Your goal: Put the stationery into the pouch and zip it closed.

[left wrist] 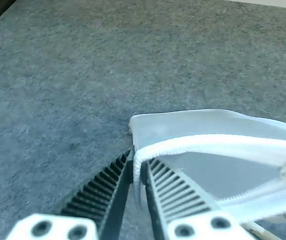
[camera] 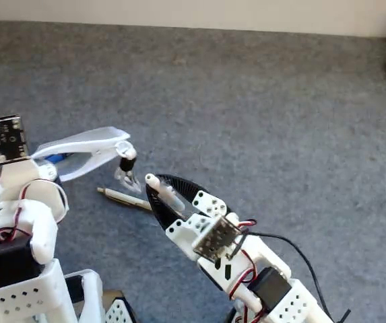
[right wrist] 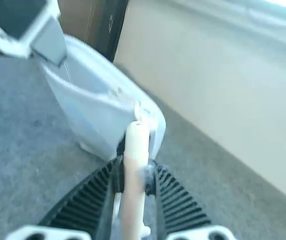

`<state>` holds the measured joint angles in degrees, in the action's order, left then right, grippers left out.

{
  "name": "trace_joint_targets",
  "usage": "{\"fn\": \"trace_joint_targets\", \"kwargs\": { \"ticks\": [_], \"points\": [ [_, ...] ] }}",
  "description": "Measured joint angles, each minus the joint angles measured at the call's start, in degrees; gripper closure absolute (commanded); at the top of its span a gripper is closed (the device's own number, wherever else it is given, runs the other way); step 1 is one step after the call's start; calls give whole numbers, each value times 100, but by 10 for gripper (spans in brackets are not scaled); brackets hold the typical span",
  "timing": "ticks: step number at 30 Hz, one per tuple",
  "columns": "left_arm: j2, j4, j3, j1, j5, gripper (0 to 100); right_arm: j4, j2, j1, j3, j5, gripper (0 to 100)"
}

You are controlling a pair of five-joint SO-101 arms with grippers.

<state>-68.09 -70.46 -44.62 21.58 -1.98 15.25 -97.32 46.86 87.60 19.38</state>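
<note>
My left gripper (left wrist: 137, 161) is shut on the edge of a translucent white zip pouch (left wrist: 217, 145), held up off the carpet with its mouth facing up (camera: 85, 149). My right gripper (camera: 155, 188) is shut on a white pen-like stick (camera: 164, 192), whose tip points at the pouch. In the right wrist view the stick (right wrist: 134, 145) runs up between the black fingers (right wrist: 175, 200), close to the pouch (right wrist: 95, 107). A beige pen (camera: 122, 196) lies on the carpet below the pouch. A short black-capped item (camera: 126, 165) stands just at the pouch's mouth.
Grey carpet (camera: 267, 108) covers the whole work surface, open to the right and far side. A pale wall (right wrist: 232, 95) and a dark upright edge (right wrist: 110, 25) show behind the pouch. The left arm's white body (camera: 17, 222) stands at the near left.
</note>
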Motion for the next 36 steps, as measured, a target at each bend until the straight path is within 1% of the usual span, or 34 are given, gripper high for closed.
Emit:
{"fn": "trace_joint_targets", "kwargs": {
  "ticks": [6, 10, 26, 32, 36],
  "points": [
    [0, 0, 0, -703, 9, 991, -554, -607, 0, 352, 0, 993],
    [0, 0, -9, -870, 9, 991, -888, -686, 123, 352, 0, 993],
    [9, -9, -9, -879, 9, 991, -2558, -695, 1204, 352, 0, 993],
    [9, -9, -9, -879, 9, 991, -3033, -624, 1266, 352, 0, 993],
    [9, -9, -9, -879, 9, 991, -3393, -26, 1266, 290, 0, 993]
  ]
}}
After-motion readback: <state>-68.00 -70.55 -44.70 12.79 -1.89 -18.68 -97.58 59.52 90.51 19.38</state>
